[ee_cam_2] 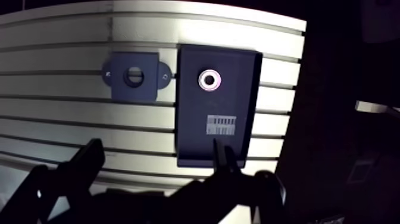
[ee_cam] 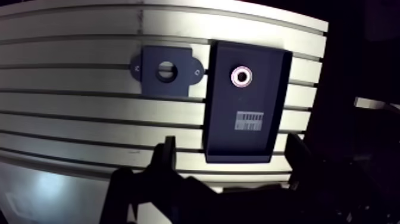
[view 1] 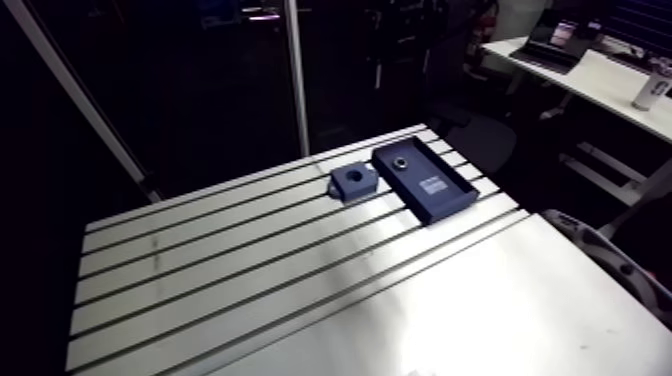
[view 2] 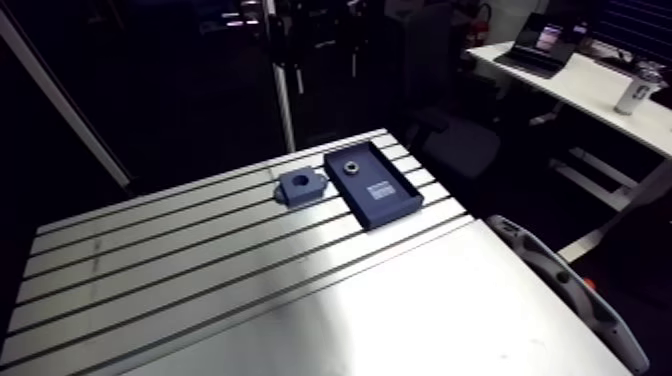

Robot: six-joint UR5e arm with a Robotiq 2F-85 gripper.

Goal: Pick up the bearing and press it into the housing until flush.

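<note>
The bearing (ee_cam: 242, 76), a small silver ring, lies flat in the far end of a shallow dark tray (ee_cam: 221, 140). Beside the tray, and just clear of it, sits the housing (ee_cam: 166, 71), a dark blue block with a round empty bore. In the arm view both sit near the table's far edge, housing (view 1: 352, 180) to the left of the tray (view 1: 445, 205). My gripper (ee_cam: 232, 155) hangs high above the tray's near end, open, with nothing held. The fingers (ee_cam: 166, 156) stand wide apart. The gripper does not show in the arm view.
A white barcode label (ee_cam: 250, 120) is stuck to the tray floor, nearer the gripper than the bearing. The slotted aluminium table (view 1: 240, 270) stretches wide to the left of the parts. A grey curved bar (view 2: 560, 285) runs just off the table's right edge.
</note>
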